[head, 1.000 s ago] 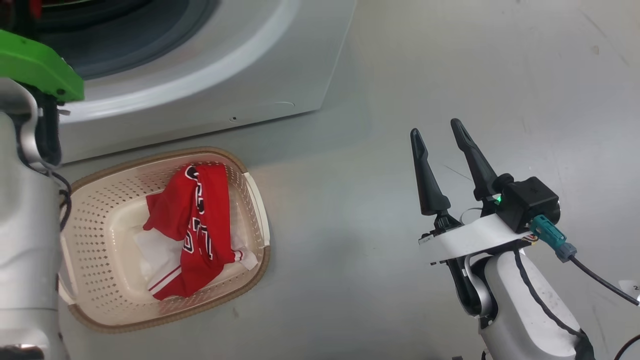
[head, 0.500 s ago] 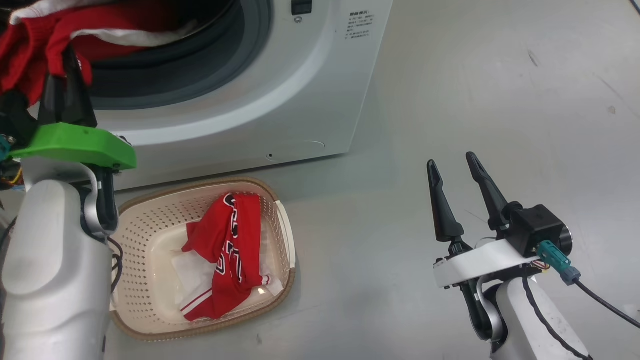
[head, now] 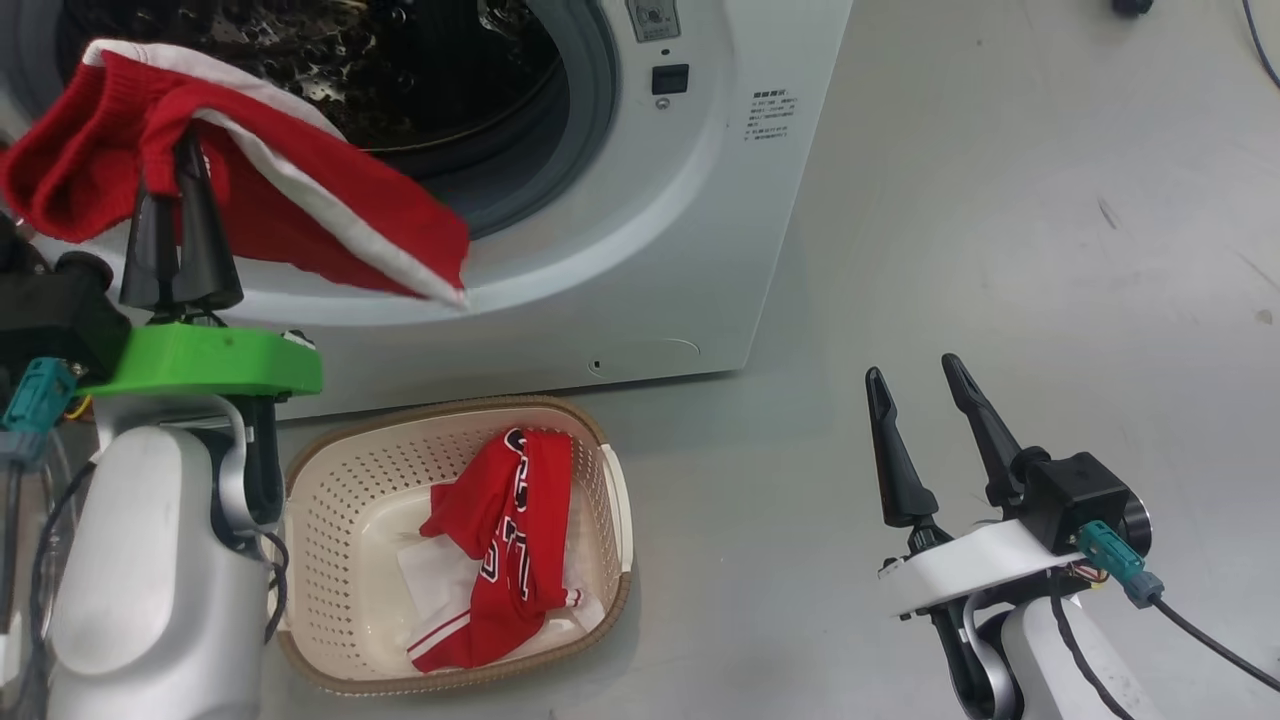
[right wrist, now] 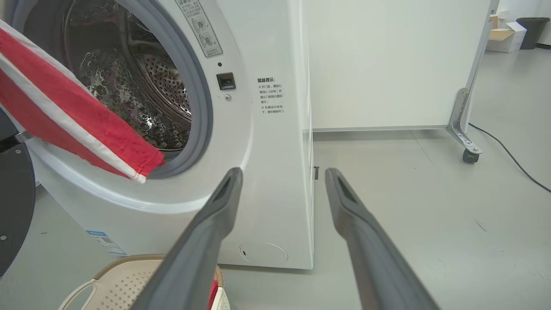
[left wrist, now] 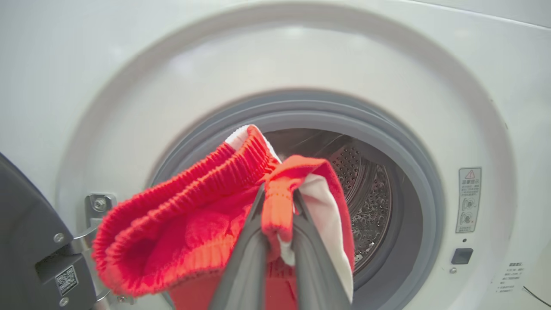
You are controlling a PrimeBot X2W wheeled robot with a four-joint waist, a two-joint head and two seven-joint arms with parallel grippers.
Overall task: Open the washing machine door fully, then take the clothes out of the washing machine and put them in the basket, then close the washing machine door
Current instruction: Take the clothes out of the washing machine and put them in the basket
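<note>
My left gripper (head: 180, 165) is shut on a piece of the clothes, a red garment with white trim (head: 300, 200), held up in front of the washing machine's (head: 680, 250) round opening. In the left wrist view the gripper (left wrist: 279, 196) pinches the bunched red fabric (left wrist: 172, 241) before the steel drum (left wrist: 370, 202). The washing machine door (left wrist: 26, 241) stands swung open at the left. Below, the cream basket (head: 330, 500) holds another red garment (head: 500, 530). My right gripper (head: 912, 370) hovers open over the floor to the right, with nothing between its fingers.
Grey floor (head: 1000, 250) spreads to the right of the machine. The right wrist view shows a white partition panel (right wrist: 387, 64) on a castor (right wrist: 469, 153), a cable (right wrist: 508, 155) on the floor, and the basket's rim (right wrist: 116, 284) by the machine's base.
The head camera has tilted up, bringing the drum opening into view. The red garment now hangs outside the opening from my shut left gripper. My right gripper stays open.
</note>
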